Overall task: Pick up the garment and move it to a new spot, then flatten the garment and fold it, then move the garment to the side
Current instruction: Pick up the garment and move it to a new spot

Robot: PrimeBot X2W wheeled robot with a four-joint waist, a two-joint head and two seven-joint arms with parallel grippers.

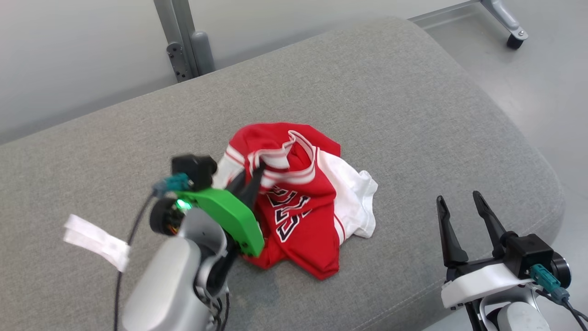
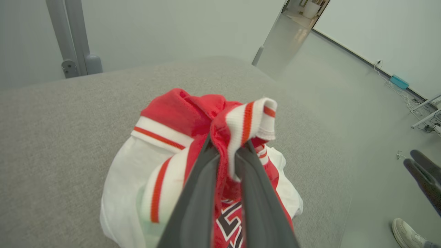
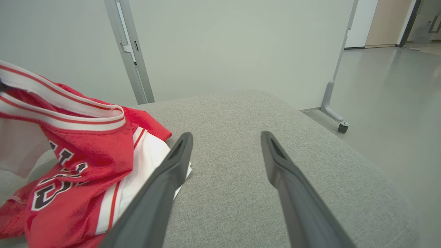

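Observation:
The garment (image 1: 301,202) is a red and white jersey with dark lettering, crumpled in a heap on the grey cushion (image 1: 367,92). My left gripper (image 1: 257,177) is shut on a fold of its striped trim, which is pulled up between the fingers; the left wrist view shows the pinched trim (image 2: 253,122) bunched above the fingertips (image 2: 208,151). My right gripper (image 1: 458,196) stands open at the lower right, apart from the cloth, with nothing between its fingers. In the right wrist view the garment (image 3: 75,162) lies left of that gripper (image 3: 225,137), its white edge just beside the left finger.
The cushion's rounded edge (image 1: 546,184) drops off at the right to a grey floor. A metal post (image 1: 186,41) stands behind the cushion, and a wheeled frame foot (image 1: 514,34) at the far right. A white tag (image 1: 96,241) hangs off the left arm's cable. A shoe (image 2: 408,234) shows on the floor.

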